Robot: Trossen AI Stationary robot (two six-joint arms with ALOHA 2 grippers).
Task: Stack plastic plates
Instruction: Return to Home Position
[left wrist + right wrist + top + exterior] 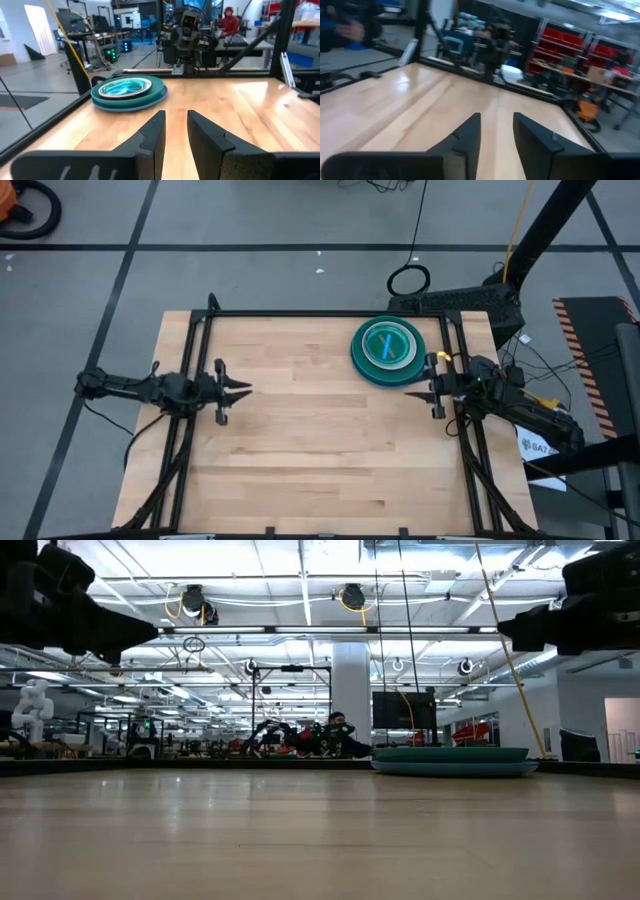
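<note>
The plastic plates stand in one stack (388,350) on the table's far right part: a large blue plate at the bottom, a dark teal one on it, and smaller green and cyan plates on top. The stack also shows in the low view (452,761) and the left wrist view (128,92). My left gripper (243,390) hovers at the table's left, open and empty, well clear of the stack. My right gripper (412,392) hovers at the right, just near of the stack, open and empty.
Bare wooden tabletop (310,440) spreads across the middle and near side. A black metal frame (320,314) runs along the far edge and down both sides. A person in red (230,22) sits in the room beyond the table.
</note>
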